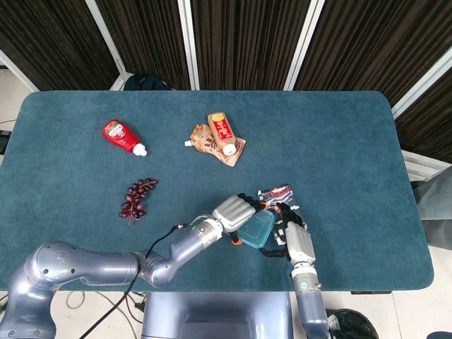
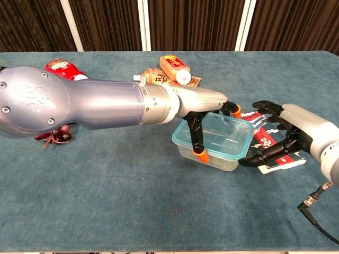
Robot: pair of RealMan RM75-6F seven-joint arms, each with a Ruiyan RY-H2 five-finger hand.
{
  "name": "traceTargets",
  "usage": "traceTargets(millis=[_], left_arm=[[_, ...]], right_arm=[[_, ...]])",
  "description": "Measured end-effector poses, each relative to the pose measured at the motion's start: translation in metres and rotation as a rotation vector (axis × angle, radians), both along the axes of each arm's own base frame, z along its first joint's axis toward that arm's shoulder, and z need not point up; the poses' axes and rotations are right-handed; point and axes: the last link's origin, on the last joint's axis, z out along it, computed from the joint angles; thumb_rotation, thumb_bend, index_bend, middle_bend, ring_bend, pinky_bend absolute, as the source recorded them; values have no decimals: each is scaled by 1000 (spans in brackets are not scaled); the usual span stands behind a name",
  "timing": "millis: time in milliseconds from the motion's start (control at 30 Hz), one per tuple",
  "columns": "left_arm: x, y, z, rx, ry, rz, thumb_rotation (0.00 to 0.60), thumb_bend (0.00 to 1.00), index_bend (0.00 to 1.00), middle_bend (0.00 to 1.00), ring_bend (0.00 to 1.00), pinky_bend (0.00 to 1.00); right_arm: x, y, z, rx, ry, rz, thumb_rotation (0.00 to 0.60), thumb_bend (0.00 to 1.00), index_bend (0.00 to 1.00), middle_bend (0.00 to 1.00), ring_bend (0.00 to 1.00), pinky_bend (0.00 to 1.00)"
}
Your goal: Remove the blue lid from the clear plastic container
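Observation:
The clear plastic container (image 2: 212, 156) with its blue lid (image 2: 225, 129) stands near the table's front edge, right of centre. My left hand (image 2: 204, 103) reaches over it from the left and grips across the lid, its orange-tipped thumb down the front wall and another finger at the far rim. My right hand (image 2: 286, 137) lies just right of the container, its dark fingers spread and curled toward the right end wall, holding nothing. From the head view the container (image 1: 258, 229) sits between the left hand (image 1: 233, 210) and the right hand (image 1: 293, 236).
A red snack packet (image 2: 265, 138) lies under the right hand. Behind stand an orange sauce bottle (image 1: 222, 131) on a brown pouch (image 1: 203, 140). A red ketchup bottle (image 1: 121, 135) and dark grapes (image 1: 136, 199) lie to the left.

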Motion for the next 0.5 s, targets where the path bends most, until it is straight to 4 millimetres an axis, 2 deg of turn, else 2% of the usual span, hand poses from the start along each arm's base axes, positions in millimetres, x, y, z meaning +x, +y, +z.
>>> traceTargets(millis=[500], left_arm=[[6, -6, -5, -23, -3, 1, 600, 0, 188, 211, 220, 424]], right_arm=[[5, 1, -2, 6, -172, -120, 600, 167, 0, 0, 0, 0]])
